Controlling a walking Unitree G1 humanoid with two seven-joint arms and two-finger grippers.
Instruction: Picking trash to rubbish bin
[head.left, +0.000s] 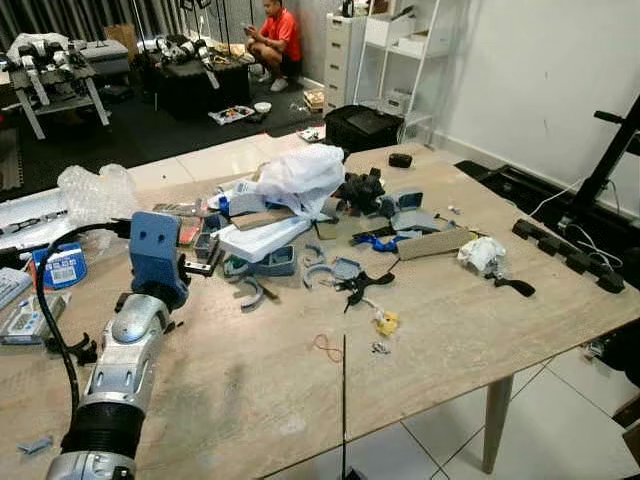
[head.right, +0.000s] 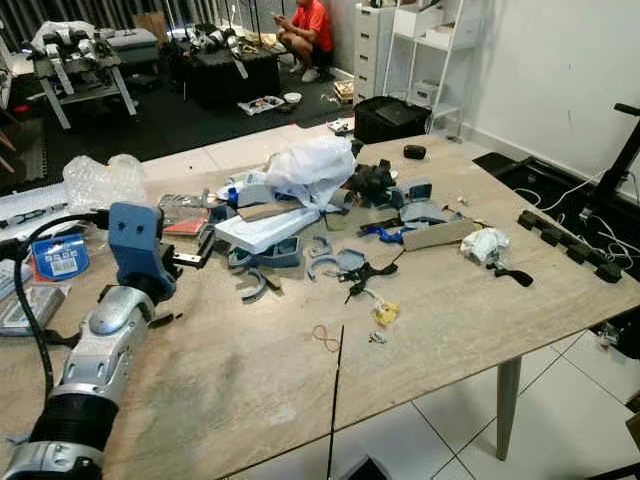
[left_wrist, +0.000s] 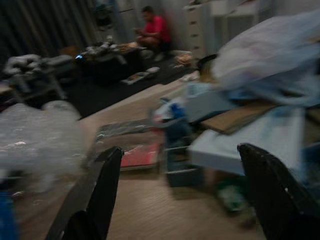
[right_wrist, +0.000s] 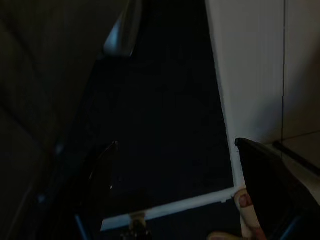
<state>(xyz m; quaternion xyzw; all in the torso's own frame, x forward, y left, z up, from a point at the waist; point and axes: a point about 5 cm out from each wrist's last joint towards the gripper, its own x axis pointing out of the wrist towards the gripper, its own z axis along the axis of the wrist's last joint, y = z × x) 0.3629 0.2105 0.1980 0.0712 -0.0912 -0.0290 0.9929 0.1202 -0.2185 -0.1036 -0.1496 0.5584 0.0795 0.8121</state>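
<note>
A wooden table (head.left: 250, 390) is strewn with litter. A white plastic bag (head.left: 300, 175) lies at its far middle. Crumpled white paper (head.left: 482, 253) sits at the right, bubble wrap (head.left: 95, 192) at the far left, and a small yellow scrap (head.left: 386, 322) near the front. My left gripper (head.left: 202, 266) reaches over the table's left side, low and open, with nothing between its fingers (left_wrist: 102, 190). It points toward a white foam board (head.left: 262, 238) and small blue parts (left_wrist: 175, 130). My right gripper (right_wrist: 185, 195) hangs open in the dark below the table.
Grey-blue plastic parts (head.left: 335, 268), a cardboard strip (head.left: 435, 243) and black clips (head.left: 358, 285) clutter the table's middle. A black box (head.left: 362, 127) stands on the floor beyond the far edge. A person (head.left: 277, 40) in a red shirt crouches at the back. Black equipment (head.left: 570, 250) lines the right.
</note>
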